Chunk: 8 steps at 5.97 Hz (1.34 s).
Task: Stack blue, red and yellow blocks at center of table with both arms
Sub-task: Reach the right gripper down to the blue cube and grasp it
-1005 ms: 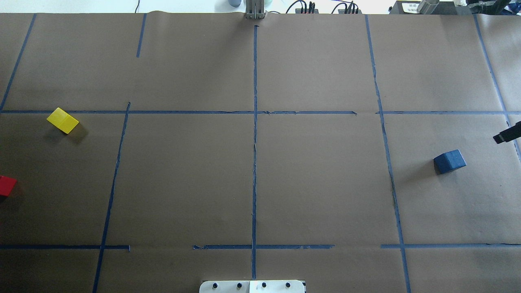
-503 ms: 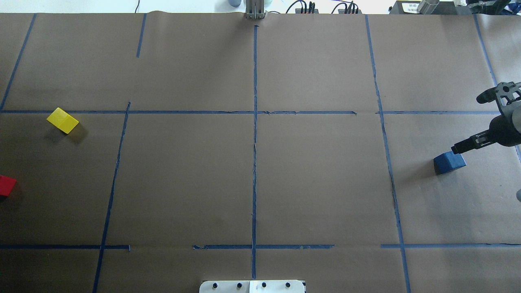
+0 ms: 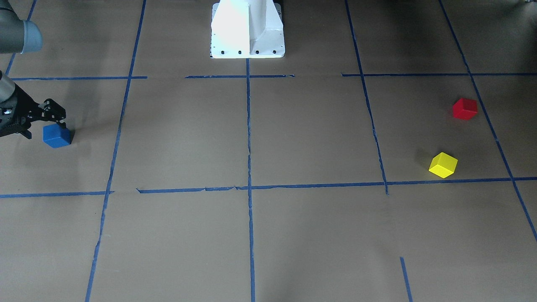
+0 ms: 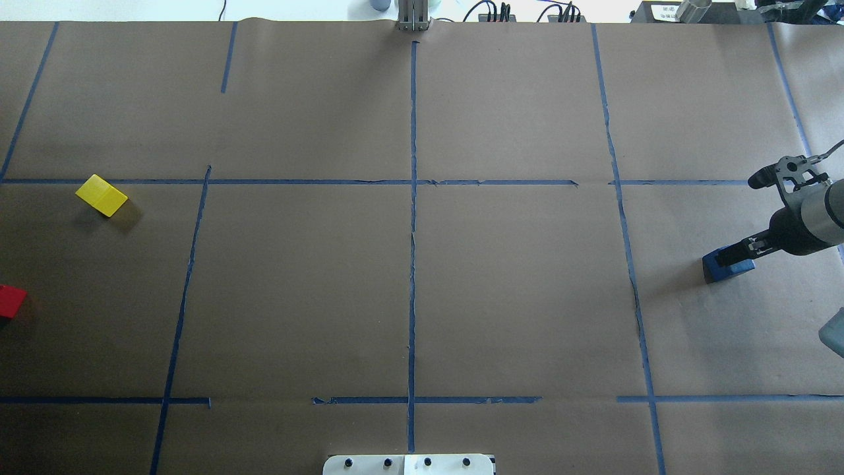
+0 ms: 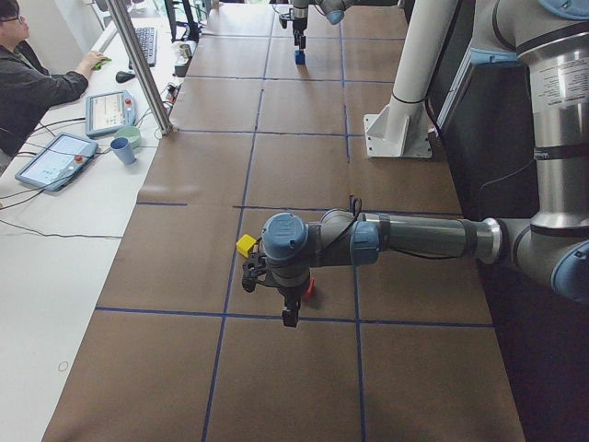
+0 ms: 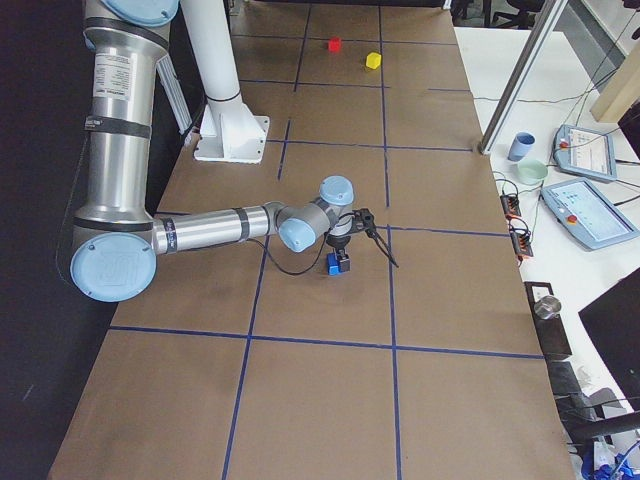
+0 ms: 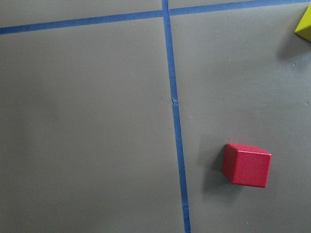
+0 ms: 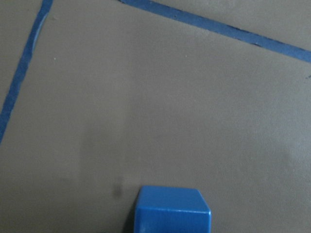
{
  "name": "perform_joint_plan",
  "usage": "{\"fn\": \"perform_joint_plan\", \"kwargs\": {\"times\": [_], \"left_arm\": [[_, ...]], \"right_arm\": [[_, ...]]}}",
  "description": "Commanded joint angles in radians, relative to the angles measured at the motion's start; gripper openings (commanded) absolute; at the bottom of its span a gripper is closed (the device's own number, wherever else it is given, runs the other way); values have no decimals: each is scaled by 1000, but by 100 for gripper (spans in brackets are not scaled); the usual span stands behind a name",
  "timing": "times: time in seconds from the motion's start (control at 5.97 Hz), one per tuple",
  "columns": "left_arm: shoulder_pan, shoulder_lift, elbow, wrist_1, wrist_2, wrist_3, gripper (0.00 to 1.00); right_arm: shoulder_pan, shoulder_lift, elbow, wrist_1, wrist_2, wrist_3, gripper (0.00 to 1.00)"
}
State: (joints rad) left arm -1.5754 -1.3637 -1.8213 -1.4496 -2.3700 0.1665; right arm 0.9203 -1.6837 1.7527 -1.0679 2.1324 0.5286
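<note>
Desk (image 4: 514, 297): carries a brown paper cover ruled into fields by blue tape lines (image 4: 413, 264). Small matte blue cube block (image 4: 720, 270): sits flat on the paper well in from the desk's edge on the robot's right, about midway between near and far edges, well apart from the centre. Right gripper (image 4: 740, 218): hangs low over that block with fingers spread wide; shows one finger (image 4: 742, 249) crossing the block's top in the overhead view and the other out toward the far edge; cannot be judged as touching the block or not. Small matte red cube block (image 4: 9, 301): lies well in from the edge on the robot's left, cut off by the overhead frame. Small matte yellow cube block (image 4: 101, 195): lies on the same left side, further from the robot than the red one, apart from it, turned askew to the tape. Left gripper (image 5: 289, 316): hangs above the paper just beside the red block, seen only from the desk's left end; cannot be told whether spread or pressed together.
</note>
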Motion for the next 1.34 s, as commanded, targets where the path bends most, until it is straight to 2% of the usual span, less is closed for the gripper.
{"fn": "perform_joint_plan", "kwargs": {"times": [0.0, 0.17, 0.34, 0.5, 0.67, 1.01, 1.17], "left_arm": [[0, 0, 0, 0, 0, -1, 100], [0, 0, 0, 0, 0, 1, 100], [0, 0, 0, 0, 0, -1, 100], [0, 0, 0, 0, 0, 1, 100], [0, 0, 0, 0, 0, -1, 100], [0, 0, -1, 0, 0, 1, 100], [0, 0, -3, 0, 0, 1, 100]], "right_arm": [[-26, 6, -41, 0, -6, 1, 100], [-29, 6, -48, 0, -6, -1, 99], [-29, 7, -55, 0, -3, 1, 49], [-29, 7, -50, 0, -2, 2, 14], [-29, 10, -33, 0, 1, 20, 6], [-32, 108, 14, -15, 4, 207, 5], [-108, 204, 5, -17, -6, 338, 6]]}}
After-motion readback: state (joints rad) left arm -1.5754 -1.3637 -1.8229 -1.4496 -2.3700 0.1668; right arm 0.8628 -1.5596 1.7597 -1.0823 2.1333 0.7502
